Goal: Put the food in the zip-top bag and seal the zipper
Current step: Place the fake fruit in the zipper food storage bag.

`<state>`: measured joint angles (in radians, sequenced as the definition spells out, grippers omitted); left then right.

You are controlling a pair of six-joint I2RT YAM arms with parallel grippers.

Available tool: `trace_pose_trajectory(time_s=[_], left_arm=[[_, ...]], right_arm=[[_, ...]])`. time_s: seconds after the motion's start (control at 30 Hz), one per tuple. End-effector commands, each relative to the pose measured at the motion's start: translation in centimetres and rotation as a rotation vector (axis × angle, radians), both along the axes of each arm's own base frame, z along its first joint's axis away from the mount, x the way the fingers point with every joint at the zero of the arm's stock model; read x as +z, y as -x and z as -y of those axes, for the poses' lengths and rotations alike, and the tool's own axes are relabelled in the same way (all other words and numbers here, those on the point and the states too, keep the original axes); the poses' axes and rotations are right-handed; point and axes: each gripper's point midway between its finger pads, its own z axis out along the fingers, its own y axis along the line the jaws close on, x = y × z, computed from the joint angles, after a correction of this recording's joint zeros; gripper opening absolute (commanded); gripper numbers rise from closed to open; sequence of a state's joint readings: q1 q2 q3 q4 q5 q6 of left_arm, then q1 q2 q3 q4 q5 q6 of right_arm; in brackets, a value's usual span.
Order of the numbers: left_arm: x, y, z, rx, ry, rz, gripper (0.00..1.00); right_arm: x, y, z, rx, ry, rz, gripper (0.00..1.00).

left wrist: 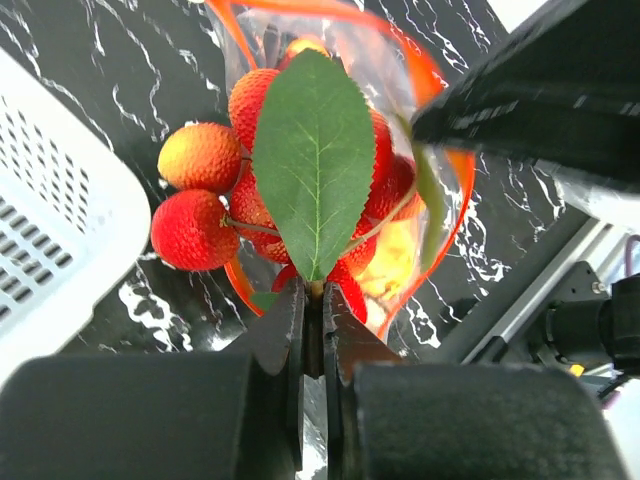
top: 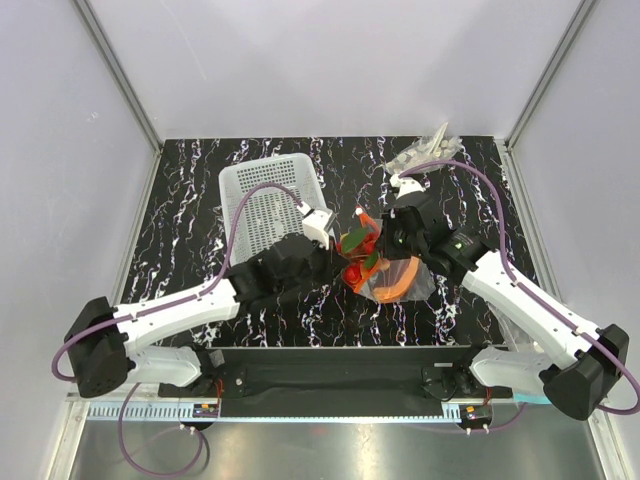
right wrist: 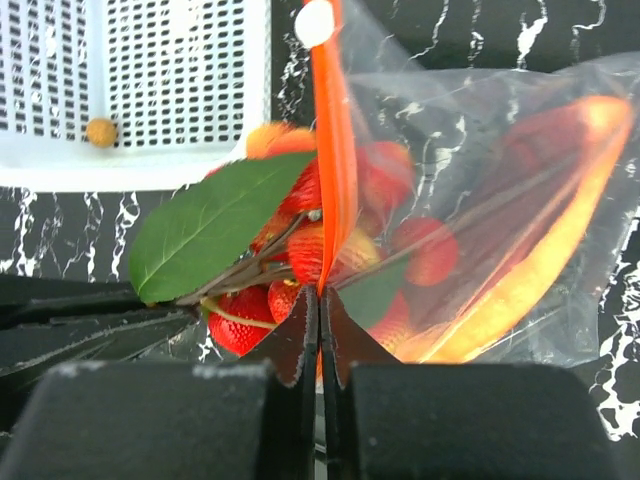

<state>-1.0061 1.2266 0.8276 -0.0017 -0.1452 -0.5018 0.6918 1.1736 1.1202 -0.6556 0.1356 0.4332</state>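
The left gripper (left wrist: 313, 300) was pinched shut on the stem of the food (left wrist: 300, 190), a cluster of red berries with a green leaf. Just beside it, the right gripper (right wrist: 320, 310) was clamped on the zipper (right wrist: 335, 170) of the zip-top bag (right wrist: 500, 200). The strip crossed the cluster: some berries sat behind the plastic, the leaf and others outside. Beyond stood a white basket (top: 262, 195) holding a small orange ball (right wrist: 99, 131). Farthest back lay a clear plastic wad (top: 425, 155).
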Motion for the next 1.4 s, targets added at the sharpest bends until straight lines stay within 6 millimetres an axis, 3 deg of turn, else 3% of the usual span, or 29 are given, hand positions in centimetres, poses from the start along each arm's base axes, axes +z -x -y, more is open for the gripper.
trace_pose_trajectory(time_s=[0.0,0.2,0.4,0.53,0.7,1.03,1.2,1.37], left_arm=[[4.5,-1.4,1.3,-0.006,0.053,0.120,0.00],[6.9,-0.8,4.4,-0.128,0.110,0.135,0.00],[5.8,0.2,7.0,-0.282,0.073,0.128,0.00],[6.2,0.2,6.5,-0.275,0.029,0.204,0.00],[8.2,2.1,6.0,-0.377,0.048,0.286,0.00],[8.4,6.6,6.1,-0.605,0.116,0.289,0.00],[8.6,9.1,6.5,-0.751,0.165,0.288,0.00],[7.0,7.3,7.7,-0.695,0.117,0.259,0.00]], right_arm=[[3.2,-0.1,-2.1,0.093,-0.096,0.061,0.00],[3.7,0.3,-2.3,0.124,-0.113,0.072,0.00],[4.2,0.4,-1.9,0.113,-0.124,0.100,0.00],[3.1,0.0,-1.2,0.078,-0.072,0.080,0.00],[2.4,-0.6,-0.6,0.035,-0.028,0.062,0.00],[3.1,-1.3,-1.0,0.034,-0.035,0.094,0.00],[4.4,-0.4,-2.9,0.148,-0.109,0.108,0.00],[6.6,0.8,-3.3,0.198,-0.186,0.148,0.00]])
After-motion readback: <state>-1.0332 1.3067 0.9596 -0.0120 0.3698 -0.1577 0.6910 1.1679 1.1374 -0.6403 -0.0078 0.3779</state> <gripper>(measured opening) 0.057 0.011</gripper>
